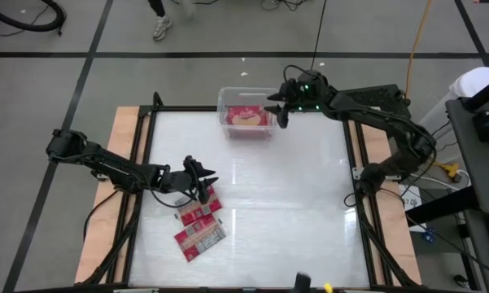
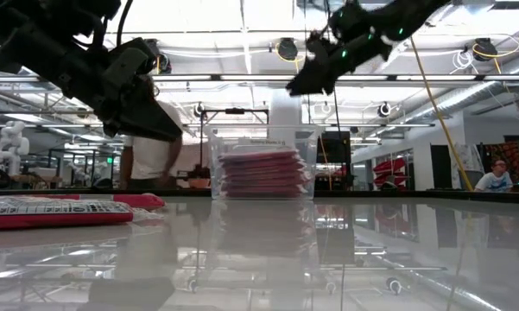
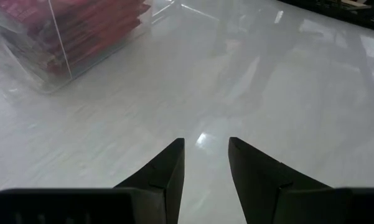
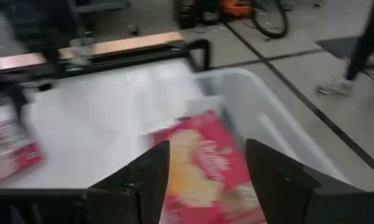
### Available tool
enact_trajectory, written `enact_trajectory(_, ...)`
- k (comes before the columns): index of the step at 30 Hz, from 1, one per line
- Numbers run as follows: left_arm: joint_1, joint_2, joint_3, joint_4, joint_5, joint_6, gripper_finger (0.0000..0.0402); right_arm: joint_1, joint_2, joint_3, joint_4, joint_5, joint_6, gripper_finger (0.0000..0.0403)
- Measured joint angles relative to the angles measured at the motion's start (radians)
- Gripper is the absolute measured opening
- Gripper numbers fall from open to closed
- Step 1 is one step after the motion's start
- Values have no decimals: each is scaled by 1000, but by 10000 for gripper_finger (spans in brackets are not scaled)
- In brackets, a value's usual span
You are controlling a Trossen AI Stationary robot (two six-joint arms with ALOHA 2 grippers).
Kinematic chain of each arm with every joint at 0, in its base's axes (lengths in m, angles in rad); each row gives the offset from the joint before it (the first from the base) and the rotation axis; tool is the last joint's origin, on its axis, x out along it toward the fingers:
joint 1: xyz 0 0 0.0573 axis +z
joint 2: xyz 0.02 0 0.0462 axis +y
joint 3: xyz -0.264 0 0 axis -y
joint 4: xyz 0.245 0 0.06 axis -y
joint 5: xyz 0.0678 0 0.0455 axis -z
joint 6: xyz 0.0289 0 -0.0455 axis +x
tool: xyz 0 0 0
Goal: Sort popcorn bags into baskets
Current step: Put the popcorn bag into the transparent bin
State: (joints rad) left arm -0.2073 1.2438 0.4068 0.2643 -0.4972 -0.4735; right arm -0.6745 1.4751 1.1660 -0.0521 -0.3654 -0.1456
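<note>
Right wrist view gives you the clearest look at the working fingers: the right gripper (image 4: 205, 171) has its two dark fingers spread wide with nothing between them, and a popcorn bag (image 4: 202, 165) lies face up just beyond and below the gap, red with the yellow-tan popcorn picture showing. That bag sits on top of the stack inside the clear basket (image 4: 261, 109), whose rounded rim curves past the fingertips.

From above, you see the right gripper (image 1: 278, 104) poised at the right edge of the basket (image 1: 224, 104), at the far side of the table, with the top bag (image 1: 247, 116) inside it. Across the table at table height, the stacked bags (image 2: 263, 173) fill the lower part of the bin, lying flat one on another, while the right gripper (image 2: 315, 73) hangs above them and clear of them.

Your left gripper (image 3: 205, 155) has its fingers parted a little and empty, with only bare white table (image 3: 286, 81) between them. From above it (image 1: 202, 181) hangs over the near left part of the table, right by two loose bags (image 1: 198, 210) and (image 1: 198, 237), both label side up; whether a fingertip touches the nearer one you probably cannot tell from here.
</note>
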Motion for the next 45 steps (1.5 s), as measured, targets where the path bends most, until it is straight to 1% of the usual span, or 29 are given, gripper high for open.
enact_trajectory(4,0,-6,0,-58,16,20,129,108,-79,0,-105,-3,-49,200)
enact_trajectory(9,-5,-67,1,-196,109,15,129,275,-176,-2,-210,-4,-67,197)
enact_trajectory(12,-38,-111,1,-263,143,-4,129,374,-226,-63,-189,-3,-59,197)
enact_trajectory(16,-120,-134,1,-302,150,19,129,487,-278,-209,-40,-2,-26,197)
enact_trajectory(21,-230,-134,1,-344,161,35,129,571,-303,-425,236,5,64,197)
enact_trajectory(23,-267,-134,1,-363,161,34,129,593,-303,-498,324,41,105,196)
enact_trajectory(27,-338,-134,17,-387,160,44,129,625,-303,-613,418,158,187,196)
enact_trajectory(29,-369,-134,25,-409,159,56,129,642,-303,-659,455,206,223,196)
enact_trajectory(34,-440,-130,53,-457,157,69,131,692,-303,-738,531,282,269,196)
enact_trajectory(36,-472,-126,59,-458,162,69,141,711,-303,-762,555,315,284,196)
enact_trajectory(38,-504,-126,61,-457,162,60,162,728,-303,-784,596,339,293,196)
enact_trajectory(43,-567,-114,62,-514,154,-23,237,753,-303,-824,685,347,316,196)
enact_trajectory(45,-597,-93,62,-527,156,-47,258,763,-303,-825,692,363,317,196)
